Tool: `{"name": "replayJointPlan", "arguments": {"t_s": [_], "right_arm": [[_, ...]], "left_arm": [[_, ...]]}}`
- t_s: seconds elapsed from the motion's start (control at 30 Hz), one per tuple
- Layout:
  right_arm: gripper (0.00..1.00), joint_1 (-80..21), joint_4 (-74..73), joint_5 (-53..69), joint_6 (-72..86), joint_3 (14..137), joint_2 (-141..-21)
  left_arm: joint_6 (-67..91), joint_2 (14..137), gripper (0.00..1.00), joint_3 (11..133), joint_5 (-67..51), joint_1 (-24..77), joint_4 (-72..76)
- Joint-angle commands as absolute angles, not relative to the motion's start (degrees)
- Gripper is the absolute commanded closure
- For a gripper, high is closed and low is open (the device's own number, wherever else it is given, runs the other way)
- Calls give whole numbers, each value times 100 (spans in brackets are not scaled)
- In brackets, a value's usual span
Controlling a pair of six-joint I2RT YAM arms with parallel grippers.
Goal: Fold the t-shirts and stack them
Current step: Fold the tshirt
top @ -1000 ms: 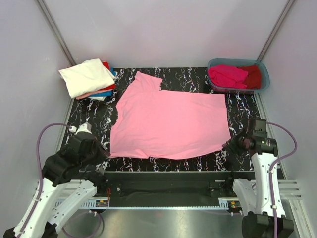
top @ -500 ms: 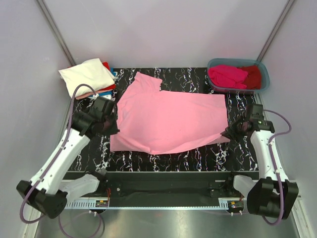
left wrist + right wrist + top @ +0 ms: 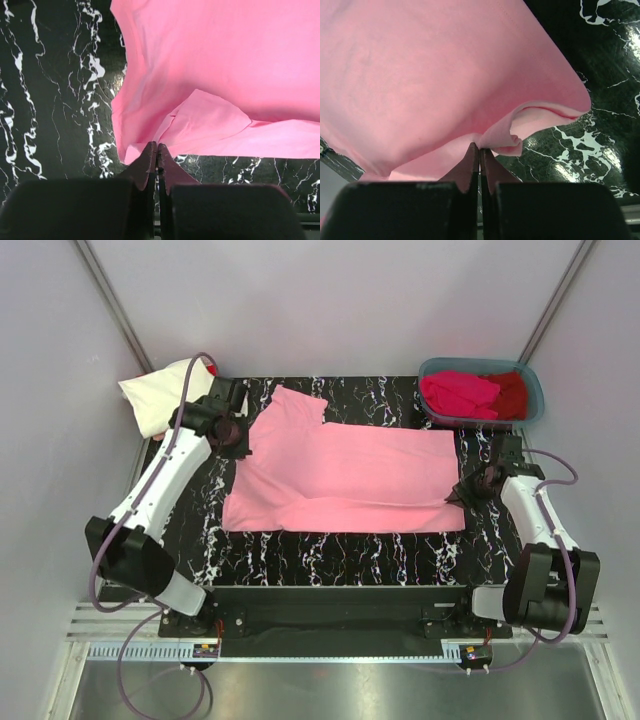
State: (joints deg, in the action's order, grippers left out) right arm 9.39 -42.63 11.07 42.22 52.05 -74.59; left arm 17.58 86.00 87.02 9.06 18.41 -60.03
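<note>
Pale walls enclose a black, white-veined marble-pattern bench, on whose middle the light pink cloth t-shirt is spread, long axis left to right. Its left edge is pinched in the closed left hand, and its right edge in the closed right hand. Each end is thus held by the nearer arm.

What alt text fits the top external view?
Both arms pinch a light pink t-shirt on a black marbled table, left hand at its left edge, right hand at its right edge. A cream-white folded shirt sits far left; a grey-blue tub far right holds a magenta shirt and a dark red shirt.
</note>
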Motion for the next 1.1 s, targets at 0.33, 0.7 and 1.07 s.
{"name": "replayJointPlan", "arguments": {"t_s": [0.33,0.7,1.07], "right_arm": [[100,1274,-3858,852,4061,5379,-7980],[100,1415,-3542,1081,4017,5361,-8568],[55,1529,-3463,1055,4025,5870,-9377]], "left_arm": [[1187,9922,100,10002,958,1793,-5923],[941,10748,100,10809,1256,1784,-5845],[957,12242,72,12275,1521,1688,-6037]]}}
